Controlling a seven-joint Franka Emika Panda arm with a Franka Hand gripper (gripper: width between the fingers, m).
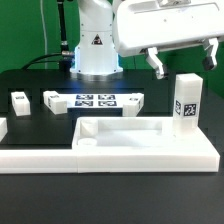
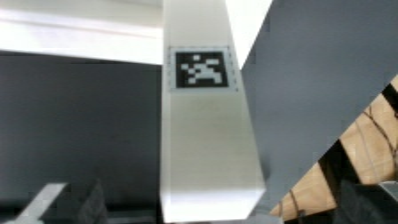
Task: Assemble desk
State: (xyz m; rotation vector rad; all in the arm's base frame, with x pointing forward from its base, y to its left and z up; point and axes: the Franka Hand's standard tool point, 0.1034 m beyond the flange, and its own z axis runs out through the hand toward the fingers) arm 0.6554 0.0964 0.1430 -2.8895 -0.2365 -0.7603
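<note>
The white desk tabletop with raised rims lies flat at the front of the table. One white square-section leg with a black-and-white tag stands upright at the tabletop's corner on the exterior view's right. My gripper hangs just above this leg's top, its fingers spread wider than the leg. In the wrist view the leg runs lengthwise between my fingers, with a gap beside it. My gripper is open. Another leg lies at the exterior view's left.
The marker board lies in front of the robot base. A small white block lies at its end on the exterior view's left. The long low white rail runs along the front. A grey blurred surface fills one side of the wrist view.
</note>
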